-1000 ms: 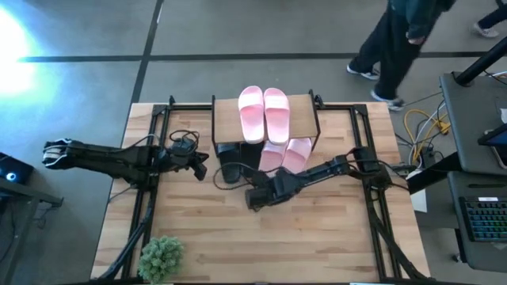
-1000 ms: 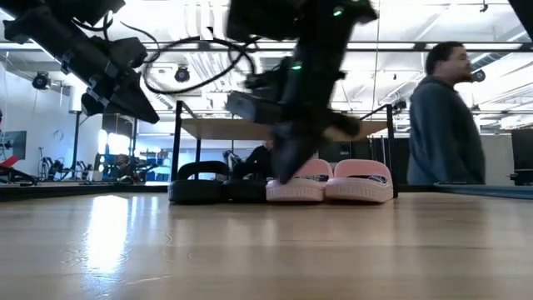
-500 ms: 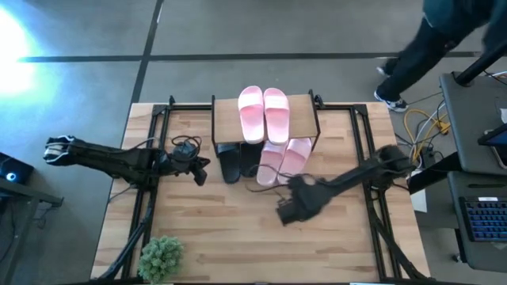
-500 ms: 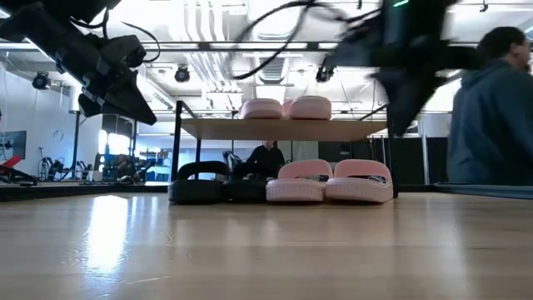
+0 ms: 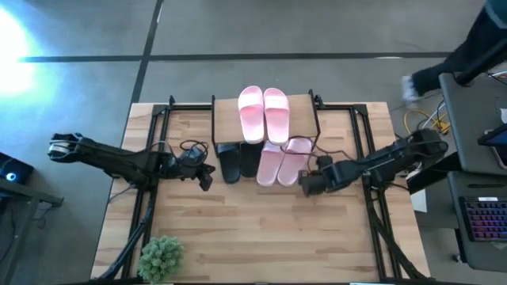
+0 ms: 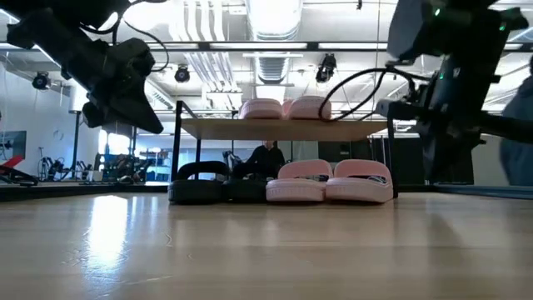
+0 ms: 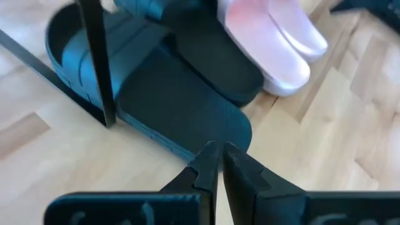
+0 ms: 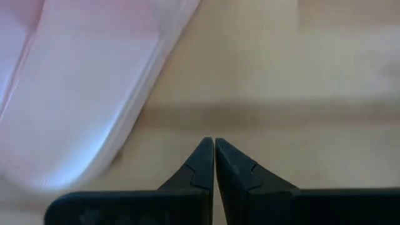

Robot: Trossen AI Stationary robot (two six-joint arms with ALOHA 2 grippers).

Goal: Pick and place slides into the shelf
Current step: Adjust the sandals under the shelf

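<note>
Slides all stowed: two pink (image 5: 264,113) on the shelf (image 5: 304,119) top, four beneath. Right gripper (image 5: 307,184) and left gripper (image 5: 205,176), fingers pressed together empty, flank the lower row; toes could be knocked askew

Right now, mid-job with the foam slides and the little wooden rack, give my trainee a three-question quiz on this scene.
1. How many pale pink foam slides lie on the light wooden top board of the low black-legged shelf?
2. True or false: the right gripper holds a slide.
3. The two black foam slides stand: A) on the top board, B) under the shelf, beside the lower pink pair, C) beside the small green plant.

Key: 1. Two. 2. False; its fingers are shut on nothing, beside a pink slide. 3. B; the left gripper hangs shut close by.
</note>
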